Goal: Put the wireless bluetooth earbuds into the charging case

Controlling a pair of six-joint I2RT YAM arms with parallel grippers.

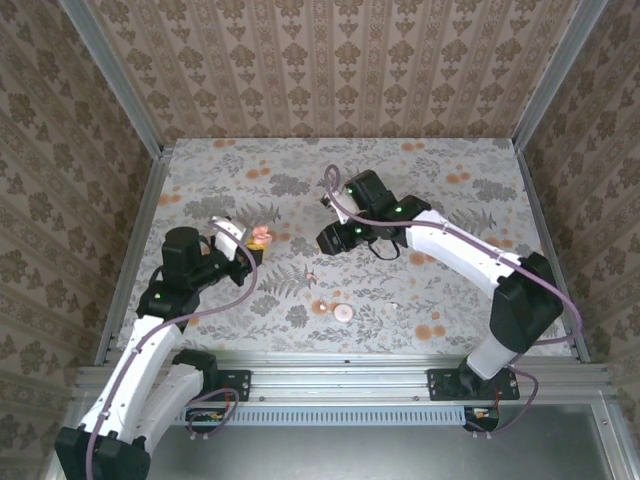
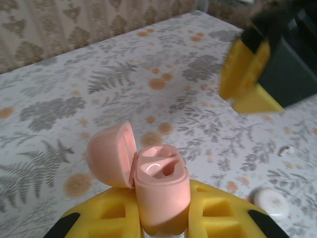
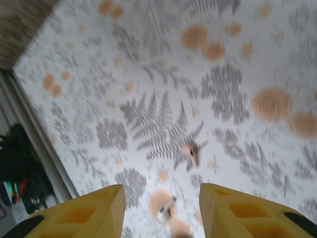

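My left gripper (image 2: 163,220) is clamped narrow on the base of the charging case (image 2: 161,186), with 2 yellow fingers either side, the lid hinged open to the left and the wells facing up. I cannot tell whether a bud already sits in a well. The grip is low on a smooth rounded shell, so I judge the main risk is the case twisting or slipping when anything presses into it.

My right gripper (image 3: 161,198) has its jaws apart with nothing between them, looking down at the flowered table (image 1: 450,290). Its view is smeared, so I would not trust it for a fine pick.

The earbud (image 1: 343,311) lies on the table toward the near edge, between the 2 arms and well apart from the case. It is tiny and rounded, so a pinch slightly off centre could flick it away. The printed orange spots beside it could also fool my aim.

The left arm reaches forward and to the right, seemingly holding the case off the table. The right arm folds in toward the centre, its gripper hanging near the case, on the far side of the earbud.
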